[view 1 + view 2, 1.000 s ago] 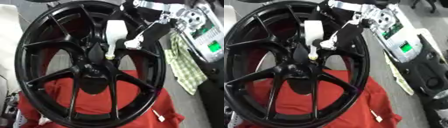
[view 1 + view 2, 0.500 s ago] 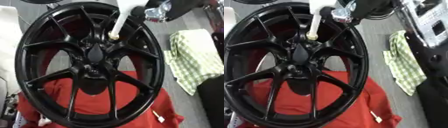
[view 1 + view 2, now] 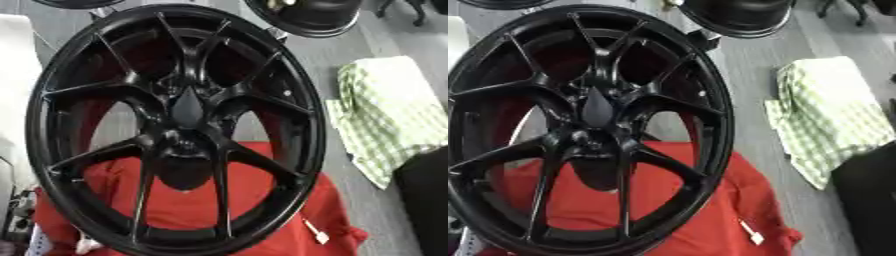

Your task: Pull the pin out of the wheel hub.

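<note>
Left eye view is filled mostly by the black wheel (image 3: 179,130), which stands tilted on its rim, with its spokes meeting at the wheel hub (image 3: 186,112) a little above the middle of the picture. No pin can be made out at the hub, and neither robot hand shows in either view, so nothing can be said about how their fingers stand.

The wheel's lower rim sits on a red cloth (image 3: 262,220) that spreads out to the right and below it; a small white peg (image 3: 315,235) lies at the cloth's right edge. The wheel's left rim runs close along a white surface (image 3: 17,75) at the left border, leaving little room on that side. Its top rim reaches nearly to the upper edge, just below a second dark round object (image 3: 306,15) at the upper right, which stands near the wheel but apart from it.

To the right of the wheel a strip of grey floor (image 3: 324,60) lies open, running from the top down to the red cloth. Beyond that strip a green and white checked cloth (image 3: 829,115) lies crumpled on the floor, well apart from the rim. A black mass (image 3: 424,200) fills the lower right corner, just beside the checked cloth's lower end.
</note>
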`<state>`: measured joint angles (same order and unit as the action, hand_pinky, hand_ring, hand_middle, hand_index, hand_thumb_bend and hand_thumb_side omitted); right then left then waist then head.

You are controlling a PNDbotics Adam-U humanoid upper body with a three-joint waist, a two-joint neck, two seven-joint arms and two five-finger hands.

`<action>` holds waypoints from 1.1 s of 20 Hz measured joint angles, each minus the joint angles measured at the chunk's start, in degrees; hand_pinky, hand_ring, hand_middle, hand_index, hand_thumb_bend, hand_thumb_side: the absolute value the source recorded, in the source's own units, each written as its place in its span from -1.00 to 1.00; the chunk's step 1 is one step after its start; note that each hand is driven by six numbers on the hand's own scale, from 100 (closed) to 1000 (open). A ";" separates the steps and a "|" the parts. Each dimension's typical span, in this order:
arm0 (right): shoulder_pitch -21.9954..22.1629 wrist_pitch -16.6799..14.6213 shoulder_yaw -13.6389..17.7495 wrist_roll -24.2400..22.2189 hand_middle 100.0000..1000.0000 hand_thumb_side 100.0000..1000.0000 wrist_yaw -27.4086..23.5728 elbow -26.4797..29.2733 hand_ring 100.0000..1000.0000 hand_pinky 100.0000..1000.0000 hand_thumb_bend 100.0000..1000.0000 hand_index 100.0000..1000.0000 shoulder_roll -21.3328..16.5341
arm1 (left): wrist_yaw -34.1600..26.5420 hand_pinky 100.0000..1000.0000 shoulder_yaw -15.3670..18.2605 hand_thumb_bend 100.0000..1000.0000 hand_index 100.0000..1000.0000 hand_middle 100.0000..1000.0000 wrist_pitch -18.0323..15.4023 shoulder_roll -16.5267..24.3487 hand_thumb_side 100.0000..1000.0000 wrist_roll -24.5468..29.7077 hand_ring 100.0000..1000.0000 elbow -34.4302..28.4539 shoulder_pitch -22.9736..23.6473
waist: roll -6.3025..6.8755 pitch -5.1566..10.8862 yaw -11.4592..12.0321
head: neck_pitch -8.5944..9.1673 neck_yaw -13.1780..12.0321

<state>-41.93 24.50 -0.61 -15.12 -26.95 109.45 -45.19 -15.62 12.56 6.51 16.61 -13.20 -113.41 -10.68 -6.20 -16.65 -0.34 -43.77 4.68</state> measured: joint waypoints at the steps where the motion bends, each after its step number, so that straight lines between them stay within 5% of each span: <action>1: 2.18 -0.74 1.23 1.67 -0.49 -1.00 -0.40 0.23 0.38 0.69 -0.95 -0.04 -1.57 | 0.01 0.38 0.05 -0.98 0.23 0.01 -0.03 -0.01 0.56 -0.03 0.08 0.00 0.00 | 0.12 -0.10 -0.10 | 0.01 -0.12; 6: 14.86 -4.69 7.05 9.72 -0.44 -1.00 0.34 1.62 0.39 0.68 -0.91 0.01 -6.51 | 0.05 0.38 0.36 -0.99 0.23 0.01 -0.28 -0.50 0.56 -0.29 0.08 0.00 -0.10 | 1.14 -0.84 -0.73 | 0.18 -0.84; 10: 25.68 -6.84 10.48 14.38 -0.42 -1.00 4.69 3.00 0.41 0.69 -0.90 0.02 -6.28 | 0.06 0.38 0.43 -0.99 0.23 0.01 -0.49 -0.68 0.56 -0.50 0.08 0.00 -0.45 | 1.84 -1.51 -1.08 | 0.86 -1.34; 15: 34.21 -7.96 13.26 17.81 -0.34 -1.00 10.96 3.84 0.45 0.71 -0.88 0.10 -0.91 | 0.06 0.38 0.51 -0.99 0.23 0.01 -0.53 -1.13 0.56 -0.54 0.08 0.00 -0.69 | 2.51 -2.18 -1.15 | 1.65 -1.55; 22: 41.15 -9.68 14.67 18.37 0.08 -1.00 22.09 4.07 0.64 0.80 -0.64 0.44 7.78 | 0.06 0.38 0.56 -0.99 0.23 0.01 -0.63 -1.61 0.57 -0.62 0.08 0.00 -1.01 | 3.25 -3.02 -1.07 | 2.44 -1.82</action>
<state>-0.78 14.82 14.05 3.25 -4.86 113.52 -37.41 -15.56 13.12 5.88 15.01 -13.82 -113.41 -11.69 -2.95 -19.67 -1.41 -41.34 2.86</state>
